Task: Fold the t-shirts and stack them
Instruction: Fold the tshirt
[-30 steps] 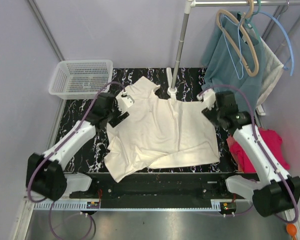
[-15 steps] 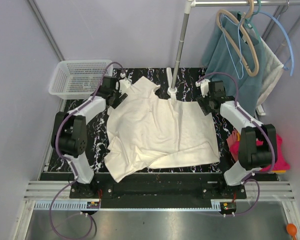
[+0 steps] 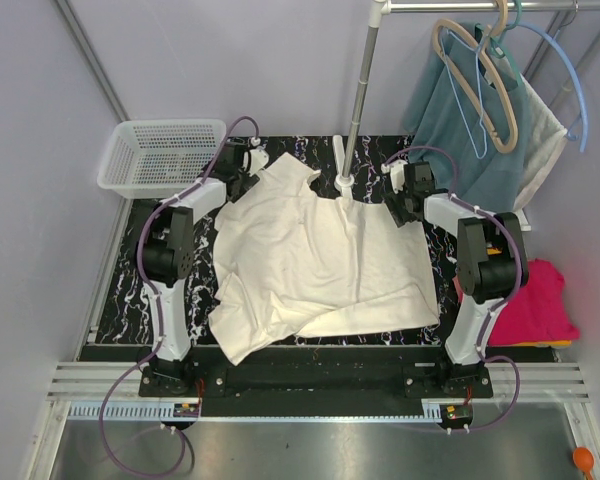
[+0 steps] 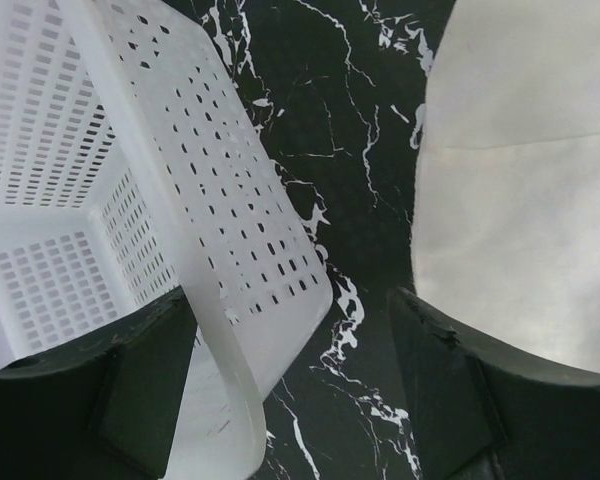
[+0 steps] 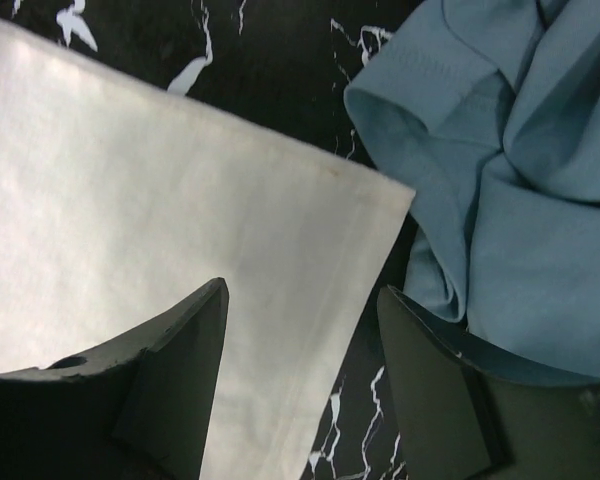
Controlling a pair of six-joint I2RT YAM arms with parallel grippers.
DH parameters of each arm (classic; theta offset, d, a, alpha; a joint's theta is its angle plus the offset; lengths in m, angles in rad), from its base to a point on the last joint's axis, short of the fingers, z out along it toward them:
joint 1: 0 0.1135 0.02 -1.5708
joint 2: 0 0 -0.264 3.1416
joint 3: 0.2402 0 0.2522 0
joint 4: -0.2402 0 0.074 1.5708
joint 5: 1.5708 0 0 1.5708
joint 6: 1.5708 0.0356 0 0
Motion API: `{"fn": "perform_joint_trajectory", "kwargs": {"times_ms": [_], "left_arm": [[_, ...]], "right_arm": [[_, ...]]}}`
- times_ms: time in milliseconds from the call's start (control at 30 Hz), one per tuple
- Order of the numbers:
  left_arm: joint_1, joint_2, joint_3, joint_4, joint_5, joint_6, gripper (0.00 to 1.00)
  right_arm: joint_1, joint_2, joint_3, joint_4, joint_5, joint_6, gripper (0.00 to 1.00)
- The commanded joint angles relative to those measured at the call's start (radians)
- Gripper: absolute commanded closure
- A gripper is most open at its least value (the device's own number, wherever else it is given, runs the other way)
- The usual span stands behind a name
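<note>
**SITE CHECK: CREAM TEE SPREAD ON COUNTER, BOTH ARMS AT FAR EDGE, NOTHING GRIPPED**

1. Cream t-shirt: lies spread across the middle of the black marbled counter, collar twd the left. Near-left part is rumpled, w/ one flap doubled over. Near-left corner reaches the counter's near edge. Not folded to a neat shape.

2. Magenta t-shirt: off to the right of the counter, beside the right arm, partly hidden behind it. Lies in a loose heap, apart from the cream tee.

3. Left fingers: spread wide, the basket's rim between them. They straddle that rim at the far-left, w/ the white mesh basket on one side and the cream tee's edge on the other. One finger overlaps the basket rim in the wrist view; contact cannot be confirmed.

4. Right fingers: spread wide, holding nothing. They are over the far-right corner of the cream tee; the hem lies flat below. Teal garment is just beside that corner, touching or nearly so.

5. Teal garment hangs fm hangers on the rack, whose pole stands at the counter's far edge.
</note>
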Motion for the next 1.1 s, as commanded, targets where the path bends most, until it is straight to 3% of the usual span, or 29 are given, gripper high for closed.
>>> {"fn": "perform_joint_trajectory", "kwargs": {"times_ms": [0, 600, 833, 1067], "left_arm": [[-0.015, 0.057, 0.064, 0.049, -0.006, 0.047, 0.23], [-0.061, 0.155, 0.11, 0.055, 0.005, 0.052, 0.23], [-0.067, 0.09, 0.085, 0.074, 0.014, 0.027, 0.23], [-0.041, 0.024, -0.073, 0.195, -0.093, 0.118, 0.23]], "right_arm": [[-0.003, 0.05, 0.079, 0.065, -0.01, 0.0, 0.3], [-0.002, 0.152, 0.144, 0.075, 0.003, -0.049, 0.31], [-0.003, 0.125, 0.096, 0.077, 0.007, -0.061, 0.31], [-0.002, 0.097, 0.048, 0.089, 0.01, -0.07, 0.31]]}}
